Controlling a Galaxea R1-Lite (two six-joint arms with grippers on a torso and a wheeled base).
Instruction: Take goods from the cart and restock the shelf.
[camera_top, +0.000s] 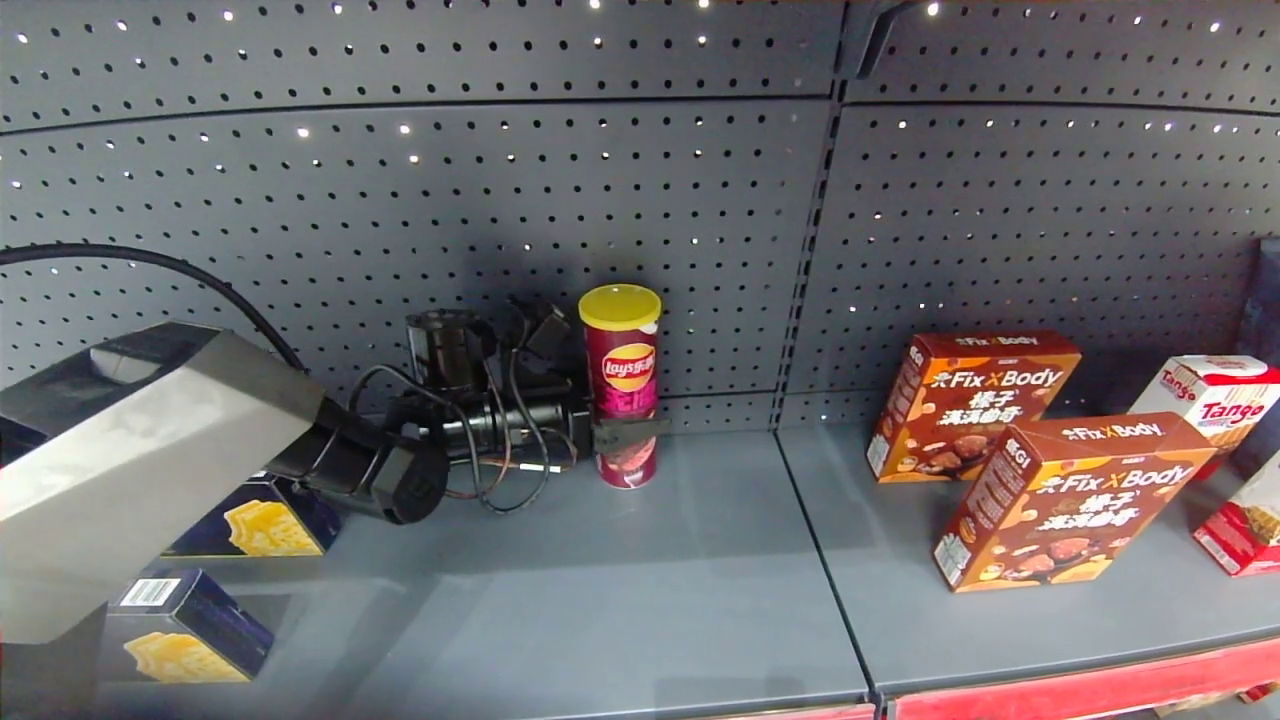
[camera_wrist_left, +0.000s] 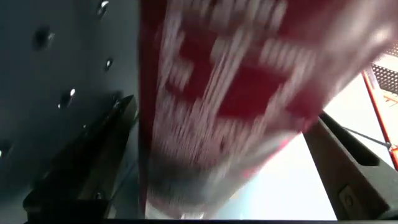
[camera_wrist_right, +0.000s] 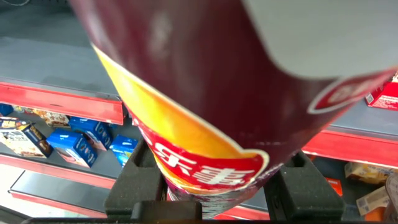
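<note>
L hand (camera_top: 628, 432): out over the shelf (camera_top: 600, 600), open round the lower half of a chips can (camera_top: 622, 370). One finger (camera_top: 632, 430) crosses the can's front. In the L wrist view the can fills the gap, w/ a dark finger (camera_wrist_left: 81, 168) on each side.

Chips can: maroon body, yellow lid, upright. Base looks to be down on the shelf, near the pegboard (camera_top: 500, 200) at the back and just L of the seam between shelf panels. Firm contact w/ the shelf can't be confirmed.

R hand (camera_wrist_right: 214, 202): closed on a second chips can (camera_wrist_right: 205, 106), same maroon/yellow print. Black fingers (camera_wrist_right: 134, 186) press it from both sides. Behind it are lower shelves (camera_wrist_right: 62, 102) w/ red front edges, and blue boxes (camera_wrist_right: 74, 146) on one of them.

Other stock on the shelf:
- 2 orange-brown boxes (camera_top: 975, 405), R panel, one in front of the other, well apart from the can.
- Red-white boxes (camera_top: 1215, 400), far R edge.
- 2 dark blue boxes (camera_top: 180, 630), far L, partly behind the L arm.
</note>
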